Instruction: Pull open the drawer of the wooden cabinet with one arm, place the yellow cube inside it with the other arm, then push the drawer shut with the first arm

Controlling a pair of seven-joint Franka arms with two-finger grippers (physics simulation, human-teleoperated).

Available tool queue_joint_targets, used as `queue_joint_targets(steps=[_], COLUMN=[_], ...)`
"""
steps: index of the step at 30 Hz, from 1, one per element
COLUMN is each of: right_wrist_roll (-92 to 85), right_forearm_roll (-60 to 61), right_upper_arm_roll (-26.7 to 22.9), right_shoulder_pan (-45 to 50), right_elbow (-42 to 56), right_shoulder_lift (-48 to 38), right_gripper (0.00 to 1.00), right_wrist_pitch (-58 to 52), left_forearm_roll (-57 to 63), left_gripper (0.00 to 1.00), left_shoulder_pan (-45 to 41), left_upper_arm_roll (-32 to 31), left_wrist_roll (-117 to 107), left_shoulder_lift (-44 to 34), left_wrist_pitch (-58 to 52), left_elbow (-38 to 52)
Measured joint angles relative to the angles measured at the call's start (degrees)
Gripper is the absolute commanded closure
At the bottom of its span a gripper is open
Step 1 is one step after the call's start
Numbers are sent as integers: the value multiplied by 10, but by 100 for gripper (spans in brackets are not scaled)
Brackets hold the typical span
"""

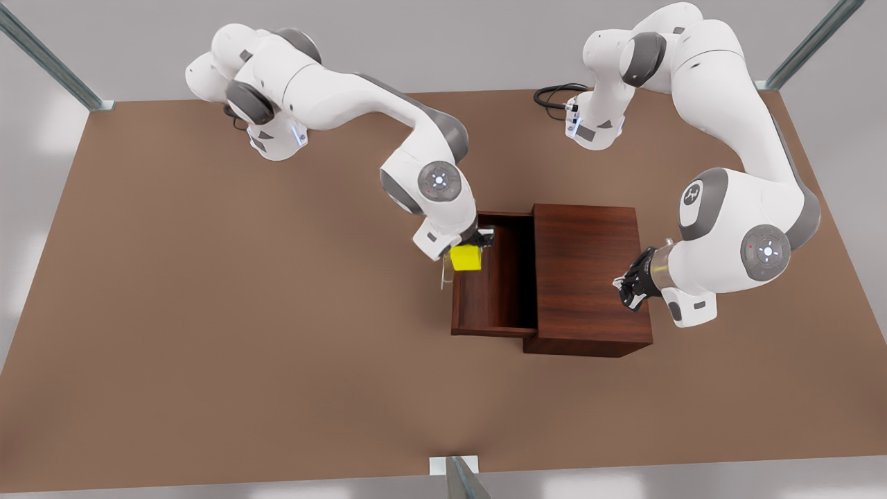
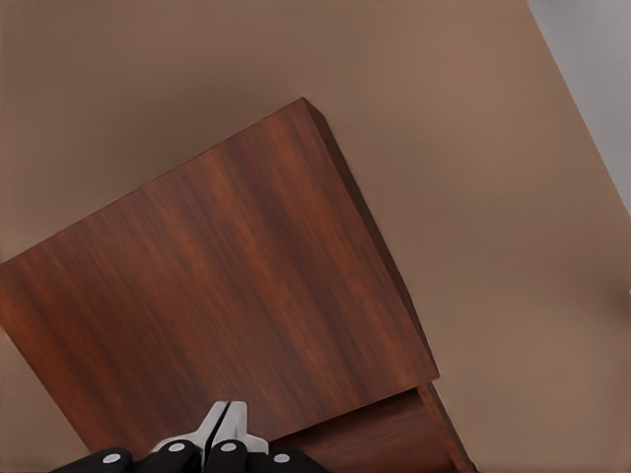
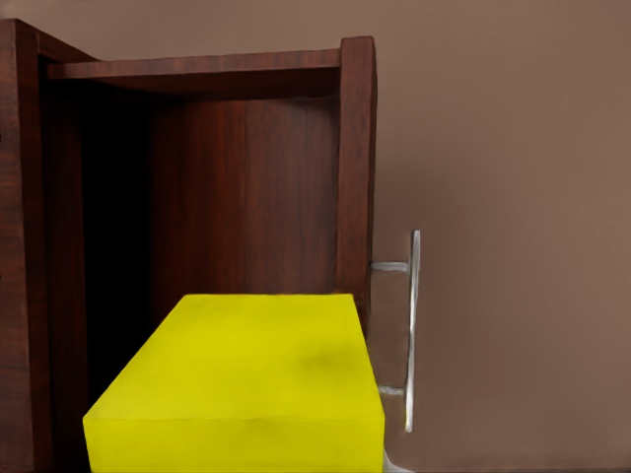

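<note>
right gripper, jaws clamped on the yellow cube, hangs over the front edge of the pulled-out drawer; left gripper, jaws together, hovers above the wooden cabinet on the tabletop.

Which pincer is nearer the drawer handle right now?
Right. The right pincer holds the yellow cube over the open drawer's front edge, just beside the handle. The left pincer hovers shut above the wooden cabinet, at its far side.
</note>
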Motion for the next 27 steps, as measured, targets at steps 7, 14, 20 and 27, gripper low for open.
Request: queue_joint_targets(steps=[7, 14, 20, 27], right_wrist_roll=[74, 123, 83, -97], right_forearm_roll=[2, -3, -44, 9], right_upper_arm_roll=[-6, -10, -9, -272], right_shoulder_pan=[29, 22, -237, -217], right_elbow=[-1, -11, -126, -291], right_shoulder_lift=[32, 16, -211, -360], right_gripper=[32, 0, 0, 0], right_wrist_pitch=[33, 24, -45, -116], left_forearm_roll=[0, -2, -37, -37], left_gripper=[79, 79, 79, 79], left_shoulder_pan=[0, -13, -58, -233], left_upper_arm_roll=[1, -11, -24, -6], left_wrist_roll=[-12, -32, -79, -198], left_shoulder_lift=[0, 1, 8, 47], left_wrist_pitch=[0, 5, 32, 162], left_elbow=[0, 0, -2, -22])
